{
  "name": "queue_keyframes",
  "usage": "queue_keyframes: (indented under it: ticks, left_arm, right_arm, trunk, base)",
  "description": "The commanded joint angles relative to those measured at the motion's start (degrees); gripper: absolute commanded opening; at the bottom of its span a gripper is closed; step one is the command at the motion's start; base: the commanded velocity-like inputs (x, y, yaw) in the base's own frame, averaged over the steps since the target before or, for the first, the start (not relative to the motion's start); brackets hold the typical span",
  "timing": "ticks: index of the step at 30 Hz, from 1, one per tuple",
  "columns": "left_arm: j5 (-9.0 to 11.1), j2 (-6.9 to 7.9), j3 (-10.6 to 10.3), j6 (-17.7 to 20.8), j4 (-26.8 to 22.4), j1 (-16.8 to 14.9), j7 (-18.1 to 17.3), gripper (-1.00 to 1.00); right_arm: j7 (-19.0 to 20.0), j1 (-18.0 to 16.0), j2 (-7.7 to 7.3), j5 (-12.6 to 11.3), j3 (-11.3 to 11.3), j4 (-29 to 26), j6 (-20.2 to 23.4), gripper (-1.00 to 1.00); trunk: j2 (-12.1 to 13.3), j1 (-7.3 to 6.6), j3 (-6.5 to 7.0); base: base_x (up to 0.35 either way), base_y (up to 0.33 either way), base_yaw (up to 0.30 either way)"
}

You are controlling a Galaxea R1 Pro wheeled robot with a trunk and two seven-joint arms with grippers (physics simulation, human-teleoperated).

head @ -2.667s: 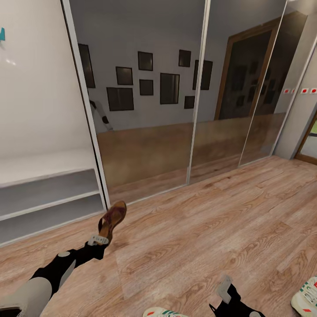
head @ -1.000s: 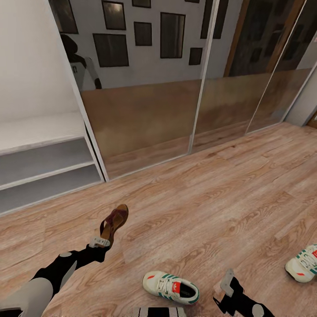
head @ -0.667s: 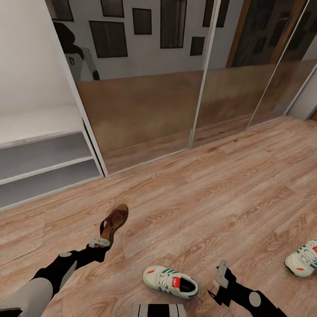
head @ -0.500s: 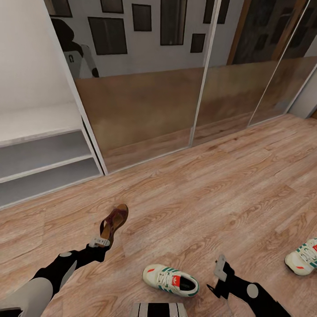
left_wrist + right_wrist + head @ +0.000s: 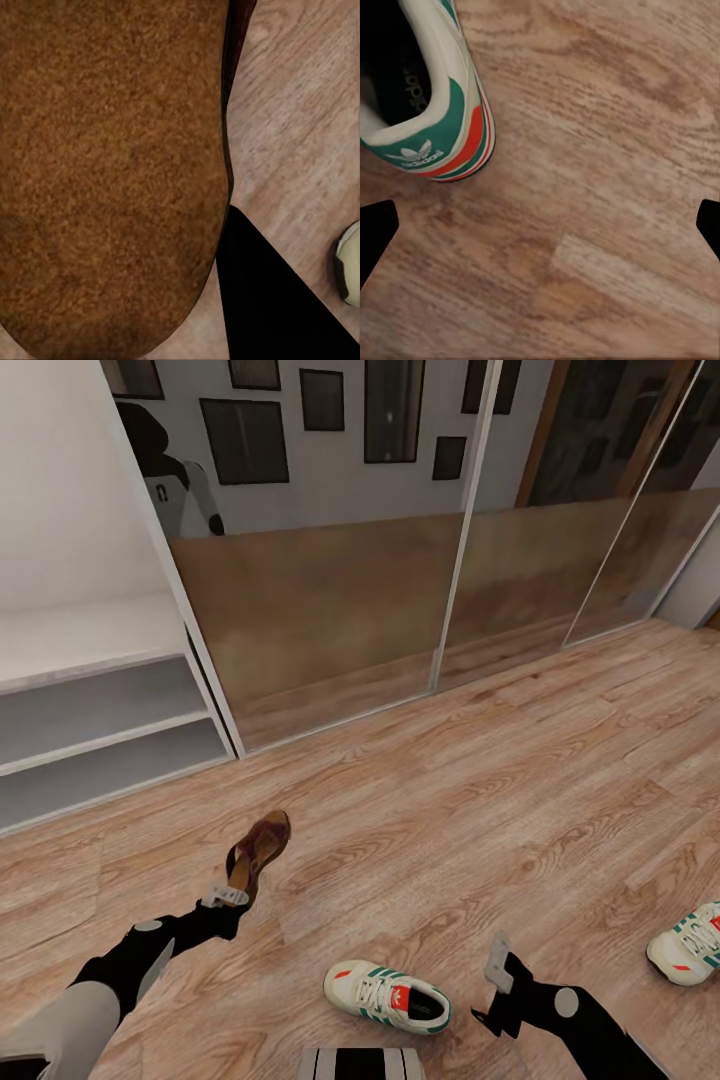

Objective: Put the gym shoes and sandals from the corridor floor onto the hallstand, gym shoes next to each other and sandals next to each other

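Over the light brown wood-plank corridor floor [image 5: 520, 800], you are holding your left gripper [image 5: 232, 895] out ahead of you with a flat brown sandal with dark maroon straps [image 5: 257, 849] in its jaws, which are closing on the sandal's heel end. That sandal is pointing away from you, toe tilted toward the mirrored sliding wardrobe doors [image 5: 330, 560]; whether it is clear of the floor you cannot tell from the head view. At the left wrist, the sandal's rough brown sole [image 5: 112, 172] is sitting right up against the camera, with floor planks beside it.

You are keeping your right gripper [image 5: 497, 985] low over the floor, just beside the heel of a white low trainer with green side stripes and red-orange patches [image 5: 388, 995], which is lying on the floor near your base. At the right wrist, that trainer's heel [image 5: 442, 112] is showing off to one side of the jaws, which are standing wide apart with bare floor between them and holding nothing.

A second white trainer [image 5: 688, 944] is lying on the floor well apart from the first, at the right edge of the head view. Off to your left, a pale grey hallstand with a wide bench surface over two low open shelves [image 5: 90, 700] is standing against the wall.
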Motion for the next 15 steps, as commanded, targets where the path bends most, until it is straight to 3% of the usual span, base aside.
queue_keyframes:
  ticks: [1,7,11,15]
  left_arm:
    - [-0.8,0.04,0.2,-0.1,-0.6,0.0,-0.4,-1.0]
    - [-1.0,0.28,0.2,1.8,-4.5,-0.4,-4.2,-1.0]
    - [-1.1,0.47,0.1,7.4,-7.9,-1.5,-7.8,-1.0]
    - [-1.2,0.55,0.1,11.2,-10.8,-1.9,-9.1,-1.0]
  right_arm:
    - [0.1,0.0,-0.03,0.5,0.1,0.3,-0.2,1.0]
    - [0.1,0.0,0.01,0.5,0.1,2.1,-2.7,1.0]
    - [0.1,0.0,0.16,0.5,0.2,2.6,-5.5,1.0]
    - [0.1,0.0,0.21,0.5,0.2,2.9,-7.5,1.0]
  trunk:
    - [0.0,-0.01,-0.04]
    - [0.0,-0.01,-0.04]
    - [0.0,-0.01,-0.04]
    - [0.0,-0.01,-0.04]
  base:
    - [0.0,0.0,0.0]
    - [0.0,0.0,0.0]
    - [0.0,0.0,0.0]
    - [0.0,0.0,0.0]
